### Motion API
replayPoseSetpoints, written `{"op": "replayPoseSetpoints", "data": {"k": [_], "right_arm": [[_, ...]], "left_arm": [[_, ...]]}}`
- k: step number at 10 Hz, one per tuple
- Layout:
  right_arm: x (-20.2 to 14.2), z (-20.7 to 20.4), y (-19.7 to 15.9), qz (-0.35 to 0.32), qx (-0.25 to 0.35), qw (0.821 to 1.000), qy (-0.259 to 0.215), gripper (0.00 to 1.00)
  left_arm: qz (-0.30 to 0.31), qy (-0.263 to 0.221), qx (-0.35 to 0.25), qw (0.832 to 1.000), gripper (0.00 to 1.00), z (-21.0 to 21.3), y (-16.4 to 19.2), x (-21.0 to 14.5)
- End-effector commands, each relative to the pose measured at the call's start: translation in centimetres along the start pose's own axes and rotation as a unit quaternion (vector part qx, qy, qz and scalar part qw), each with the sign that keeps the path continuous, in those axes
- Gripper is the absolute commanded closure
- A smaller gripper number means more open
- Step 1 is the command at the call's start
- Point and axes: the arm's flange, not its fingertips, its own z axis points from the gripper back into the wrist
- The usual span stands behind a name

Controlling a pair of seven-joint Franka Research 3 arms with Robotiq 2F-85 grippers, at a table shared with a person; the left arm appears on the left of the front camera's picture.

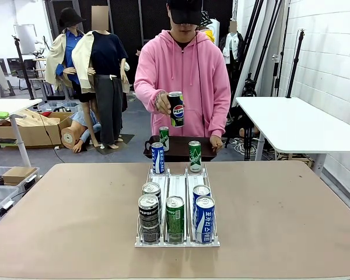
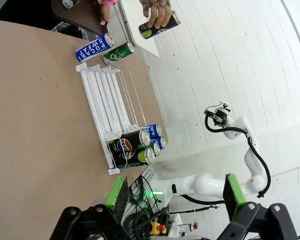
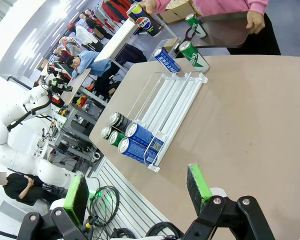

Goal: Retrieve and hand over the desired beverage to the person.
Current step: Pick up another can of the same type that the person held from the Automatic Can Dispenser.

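Left gripper (image 2: 175,187): jaws spread wide, green pads well apart, nothing between them; it hangs above the near side of the brown table (image 1: 280,221). Right gripper (image 3: 136,185): jaws likewise spread and empty, also above the table's near side. Neither touches any can. Beyond the grippers, a clear three-lane rack (image 1: 178,242) sits at the middle of the table, running from the near side toward the far side. At its near end stand five cans: two black Pepsi cans in the rack (image 1: 148,209) one behind the other in the lane on the robot's left, one green rack can (image 1: 175,214) in the middle lane, and two blue rack cans (image 1: 204,213) in the lane on the robot's right. At the rack's far end, upright on the table, stand a blue Pocari Sweat can (image 1: 157,158) and a green table can (image 1: 195,156). At the far edge the person (image 1: 184,64), in a pink hooded sweatshirt, stands facing the table. The person's raised hand (image 1: 161,103) is wrapped around a black Pepsi can (image 1: 176,109), held upright at chest height, clear of the table. The person's other hand (image 1: 216,142) rests on the edge of a dark tray (image 1: 178,150) just past the table, and a green tray can (image 1: 164,138) stands on it.
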Motion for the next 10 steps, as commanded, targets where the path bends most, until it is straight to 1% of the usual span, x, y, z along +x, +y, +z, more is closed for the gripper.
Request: {"op": "replayPoseSetpoints", "data": {"k": [1,10], "right_arm": [[0.23,-0.1,0.02,0.003,0.011,1.0,-0.011,0.0],[0.23,-0.1,0.02,0.003,0.011,1.0,-0.011,0.0]], "left_arm": [[-0.001,-0.004,0.004,1.0,0.0,0.06,-0.39,-0.11],[-0.001,-0.004,0.004,1.0,0.0,0.06,-0.39,-0.11]]}}
